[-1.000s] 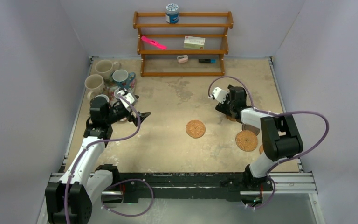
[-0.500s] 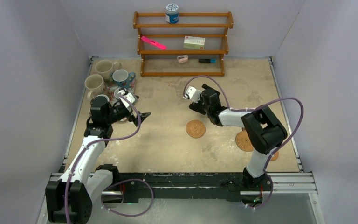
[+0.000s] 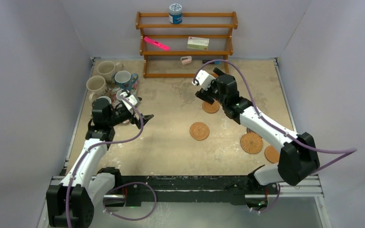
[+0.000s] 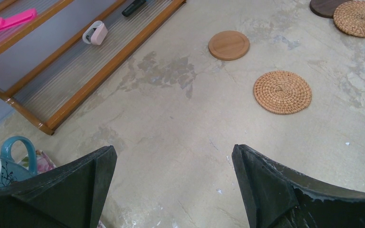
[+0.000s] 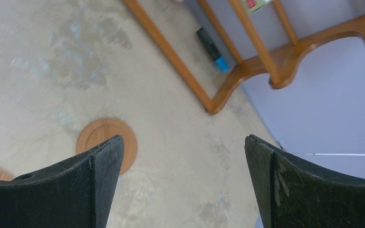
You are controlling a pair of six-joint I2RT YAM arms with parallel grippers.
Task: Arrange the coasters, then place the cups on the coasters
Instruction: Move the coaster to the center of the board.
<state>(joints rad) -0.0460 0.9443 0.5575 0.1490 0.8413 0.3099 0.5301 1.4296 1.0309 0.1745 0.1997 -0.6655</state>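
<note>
Nearest my right arm's base lay a cluster of coasters (image 3: 251,143). Another woven coaster (image 3: 199,131) sat mid-table. My left gripper (image 4: 173,151) hung spread wide, holding nothing, beside the cups (image 3: 96,85). Farther out, my right gripper (image 5: 184,138) gaped empty over a smooth wooden coaster (image 3: 211,107), near the rack (image 3: 185,53).

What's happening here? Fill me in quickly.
Both grippers are open and empty. The right gripper hangs over a smooth wooden coaster mid-table, near the shelf; the other coasters lie scattered nearer the arms. The left gripper hovers beside the mugs, none of which sits on a coaster yet.
</note>
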